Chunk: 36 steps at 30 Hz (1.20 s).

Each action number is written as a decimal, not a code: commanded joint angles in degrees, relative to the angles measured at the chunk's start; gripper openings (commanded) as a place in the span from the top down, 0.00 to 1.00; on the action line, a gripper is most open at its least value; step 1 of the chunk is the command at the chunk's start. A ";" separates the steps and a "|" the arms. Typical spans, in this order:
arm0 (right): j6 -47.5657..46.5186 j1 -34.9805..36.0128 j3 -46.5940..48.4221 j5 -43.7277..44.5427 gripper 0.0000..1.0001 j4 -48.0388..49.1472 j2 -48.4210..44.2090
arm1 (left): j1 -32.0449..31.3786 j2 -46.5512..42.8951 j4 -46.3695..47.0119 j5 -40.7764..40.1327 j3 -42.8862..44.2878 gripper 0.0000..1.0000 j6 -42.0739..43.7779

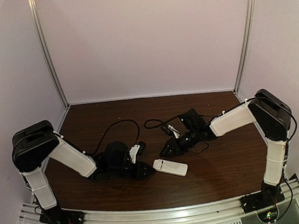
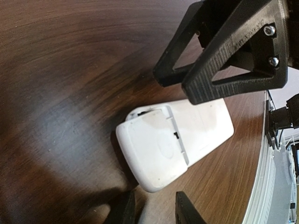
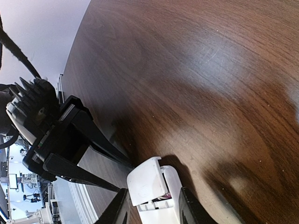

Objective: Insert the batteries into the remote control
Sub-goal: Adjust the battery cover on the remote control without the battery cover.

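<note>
— Where's the remote (image 1: 170,167)?
— Flat on the table (image 1: 223,179), back up, between the two arms. The right gripper (image 3: 153,190) hovers open just above it. The left gripper (image 2: 155,194) has its fingers apart on either side of the remote's rounded end, and I see no firm touch there.
— What could go wrong?
— The cover (image 3: 145,179) sits raised and askew, not latched. If the left jaws squeeze it crooked, it could jam or pop off. With neither arm holding, a push from either could also twist the remote and skid it over the smooth wood.
— And the batteries?
— None lie loose in any view. A reddish sliver shows under the cover, but I can't tell whether that's a battery.
— The count?
— One remote, one cover, two grippers, no battery in plain sight.
</note>
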 commanded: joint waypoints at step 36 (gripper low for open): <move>-2.64 0.95 2.54 -1.12 0.60 -1.84 2.35 | -0.36 2.68 -1.41 -2.31 5.25 0.70 5.64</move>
